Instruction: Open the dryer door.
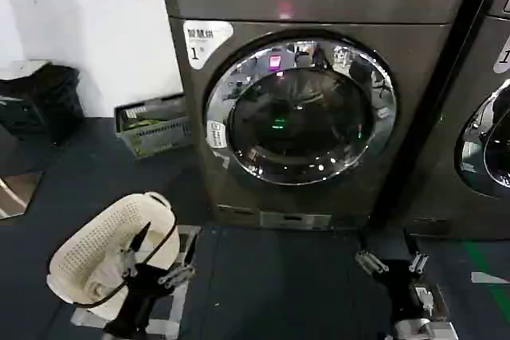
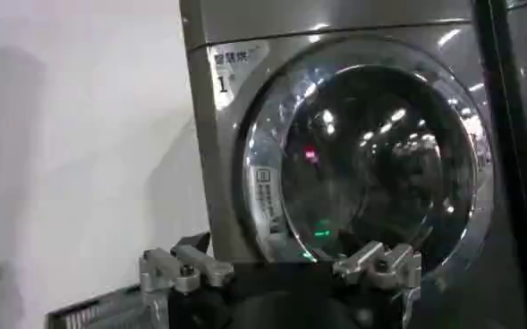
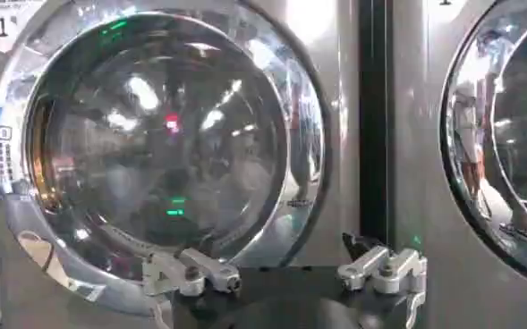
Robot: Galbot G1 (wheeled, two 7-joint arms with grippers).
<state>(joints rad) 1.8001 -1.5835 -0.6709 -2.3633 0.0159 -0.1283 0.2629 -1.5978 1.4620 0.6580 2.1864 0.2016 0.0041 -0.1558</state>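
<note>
White wall (image 1: pixel 88 21), dark floor (image 1: pixel 271 284), perhaps matted.

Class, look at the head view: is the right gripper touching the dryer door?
No. The right gripper hangs low over the dark floor, well clear of the dryer door.

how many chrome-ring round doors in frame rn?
2. The dryer door sits centred on the machine with the "1" sticker, shut. A second round door is on the neighbouring machine to the right, cut off by the head view's edge.

dryer door (image 1: pixel 301 109) ahead, basket (image 1: pixel 111 244) front-left
</note>
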